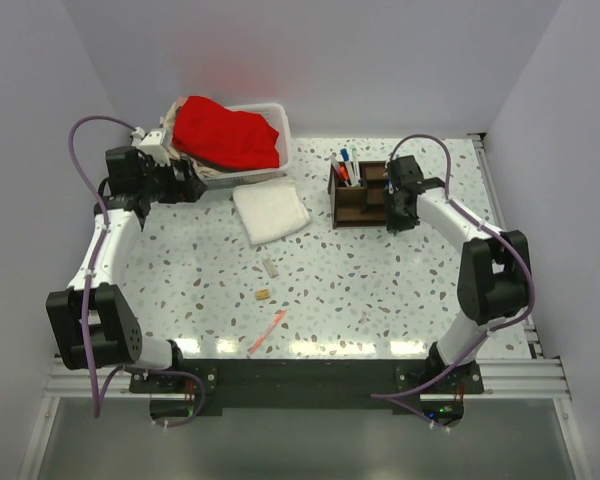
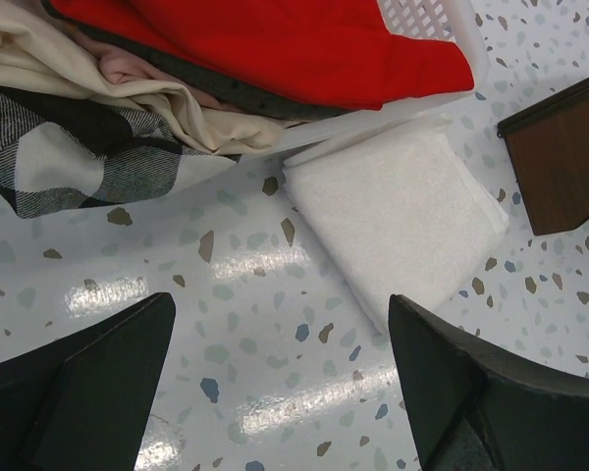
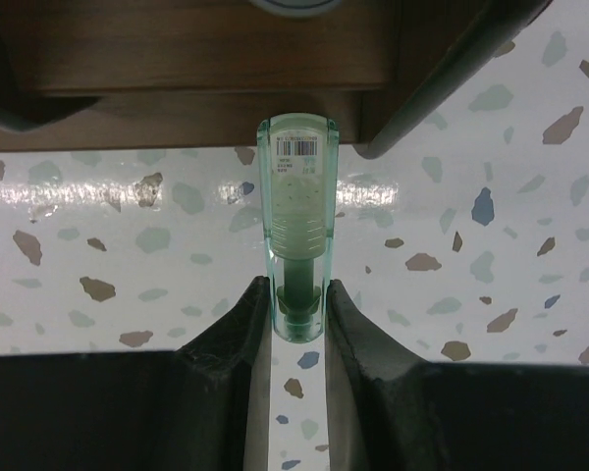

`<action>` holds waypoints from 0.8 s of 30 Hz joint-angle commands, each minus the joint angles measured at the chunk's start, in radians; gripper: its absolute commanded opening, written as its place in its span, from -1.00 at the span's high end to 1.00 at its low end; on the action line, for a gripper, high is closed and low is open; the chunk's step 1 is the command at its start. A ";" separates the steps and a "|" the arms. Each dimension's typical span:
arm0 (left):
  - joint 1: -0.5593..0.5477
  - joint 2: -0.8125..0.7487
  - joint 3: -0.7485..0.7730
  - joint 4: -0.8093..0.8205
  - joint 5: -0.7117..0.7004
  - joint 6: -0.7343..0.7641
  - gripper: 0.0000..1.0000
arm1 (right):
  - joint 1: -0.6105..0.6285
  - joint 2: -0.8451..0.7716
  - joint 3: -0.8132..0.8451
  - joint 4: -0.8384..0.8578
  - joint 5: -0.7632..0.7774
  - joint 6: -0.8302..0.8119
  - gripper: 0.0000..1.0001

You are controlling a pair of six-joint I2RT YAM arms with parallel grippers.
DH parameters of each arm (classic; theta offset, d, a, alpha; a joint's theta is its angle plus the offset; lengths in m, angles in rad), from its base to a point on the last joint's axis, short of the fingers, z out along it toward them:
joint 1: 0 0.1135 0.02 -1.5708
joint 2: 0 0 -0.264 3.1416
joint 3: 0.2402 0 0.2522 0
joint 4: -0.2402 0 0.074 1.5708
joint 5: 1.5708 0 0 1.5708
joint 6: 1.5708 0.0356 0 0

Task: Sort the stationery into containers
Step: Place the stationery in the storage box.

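On the speckled desk (image 1: pixel 380 290) a dark wooden organizer (image 1: pixel 355 212) stands at the far right side. Some pens (image 1: pixel 347 170) stand in its far left part. The right arm (image 1: pixel 445 215) reaches to it, and the right jaws are just in front of its right part. A folded white cloth (image 1: pixel 270 212) lies left of the organizer, just beside a white basket (image 1: pixel 283 130) holding a red cloth (image 1: pixel 225 135). The left jaws are near the basket's left end. Nearer to the arms lie a small pale block (image 1: pixel 269 267), a tan block (image 1: pixel 262 294) and a pink-red pen (image 1: pixel 268 330), all apart.
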 commanded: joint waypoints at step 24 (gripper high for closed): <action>-0.004 -0.026 -0.036 0.034 0.011 -0.007 -0.89 | -0.006 0.112 0.127 0.111 0.084 0.040 1.00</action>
